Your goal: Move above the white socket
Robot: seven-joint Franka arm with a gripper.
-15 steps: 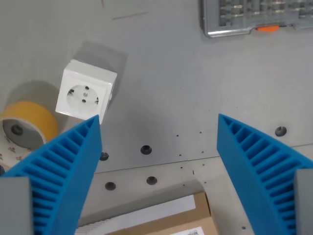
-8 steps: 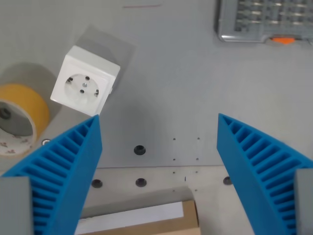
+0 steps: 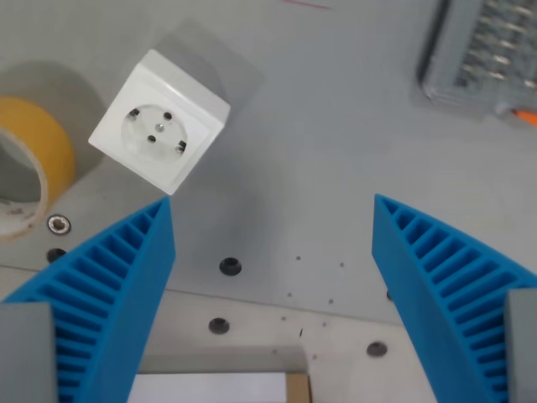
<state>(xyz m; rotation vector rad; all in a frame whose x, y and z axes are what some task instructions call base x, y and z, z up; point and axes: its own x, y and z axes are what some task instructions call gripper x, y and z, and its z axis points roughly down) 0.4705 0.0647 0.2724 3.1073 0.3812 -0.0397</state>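
The white socket is a white cube with a round outlet face, lying on the grey table at the wrist view's upper left. My gripper is open and empty, with its blue ribbed fingers at the bottom left and bottom right. The socket lies up and to the left of the gap between the fingers, just past the left fingertip.
A yellow tape roll sits at the left edge beside the socket. A grey plastic case with an orange latch is at the upper right. A brown cardboard box with a white label is at the bottom edge. Bolt holes dot the table.
The camera has turned and shifted: the socket now looks larger and more rotated, sitting a little further right. The grey case has slid toward the right edge and the box has dropped lower.
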